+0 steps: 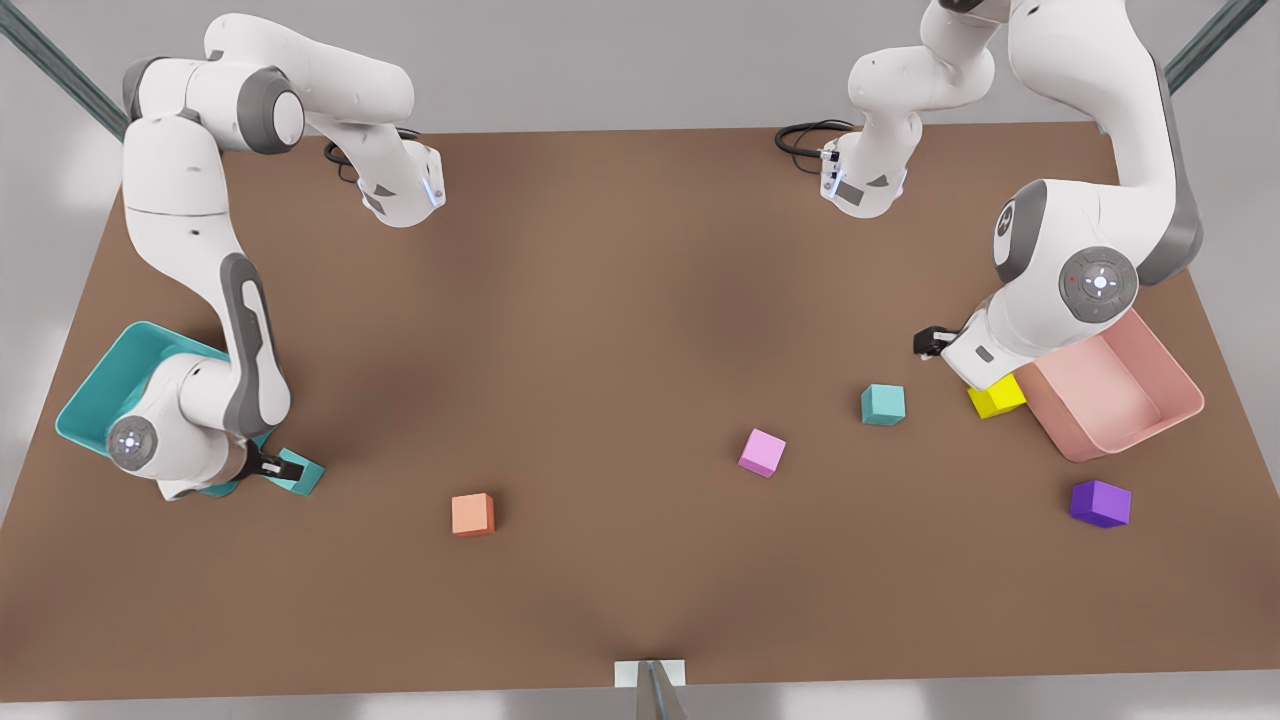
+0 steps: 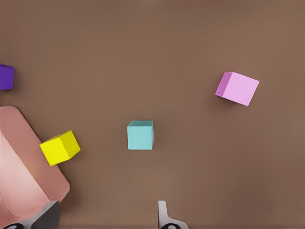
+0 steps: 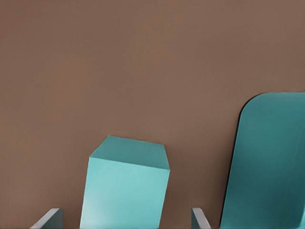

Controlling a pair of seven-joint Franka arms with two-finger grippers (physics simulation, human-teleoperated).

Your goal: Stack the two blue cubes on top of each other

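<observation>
One blue cube [image 1: 883, 404] [image 2: 140, 135] rests on the brown table toward the front view's right. The other blue cube [image 1: 300, 472] [image 3: 126, 186] sits on the table at the front view's left, beside the teal bin. My right gripper [image 1: 283, 467] [image 3: 124, 220] is low over this cube and open, one finger on each side with small gaps. My left gripper [image 1: 932, 342] [image 2: 107, 223] hangs open and empty above the table, between the first blue cube and the pink bin.
A teal bin [image 1: 100, 400] [image 3: 271, 167] stands at the front view's left, a pink bin [image 1: 1150, 400] [image 2: 19, 181] at its right. A yellow cube [image 1: 997, 397] [image 2: 59, 148], pink cube [image 1: 762, 452] [image 2: 237, 88], purple cube [image 1: 1100, 503] [image 2: 5, 76] and orange cube [image 1: 472, 514] lie scattered.
</observation>
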